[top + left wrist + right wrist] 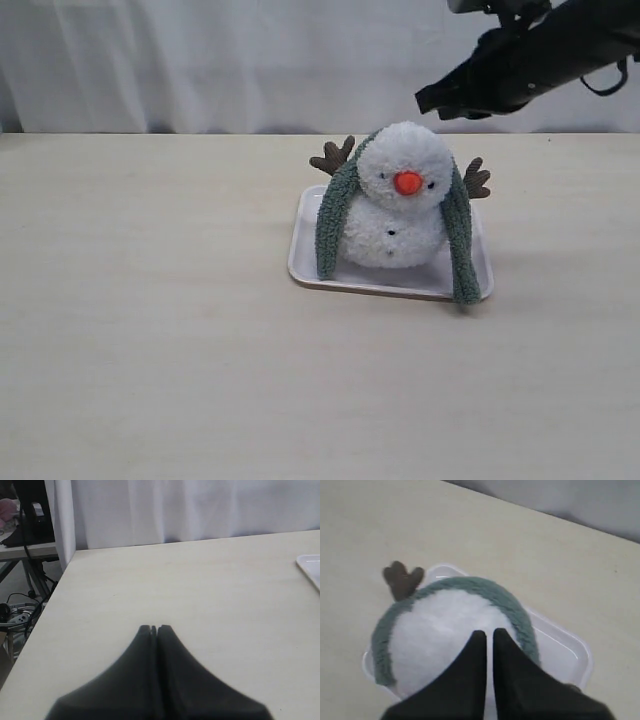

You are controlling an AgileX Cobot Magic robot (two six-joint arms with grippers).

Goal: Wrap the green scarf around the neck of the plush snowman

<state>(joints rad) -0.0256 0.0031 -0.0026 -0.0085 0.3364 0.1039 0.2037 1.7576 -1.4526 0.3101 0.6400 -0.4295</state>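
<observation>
Nearest the exterior camera is bare table (150, 400); beyond it a white tray (300, 262) holds the snowman (395, 235), upright and facing the camera. The scarf (330, 225), a fuzzy grey-green strip, loops behind the head (400, 150) and hangs down both sides, uncrossed in front. One end rests in the tray and the other drapes over its front rim. I judge the scarf limp, light and clingy against the plush, best pinched near a hanging tip. The snowman looks light enough to tip or drag if tugged. Above the head hovers the right gripper (489, 633), fingers together and empty. Well away from the tray, the left gripper (154, 628) sits over bare table, likewise closed on nothing.
</observation>
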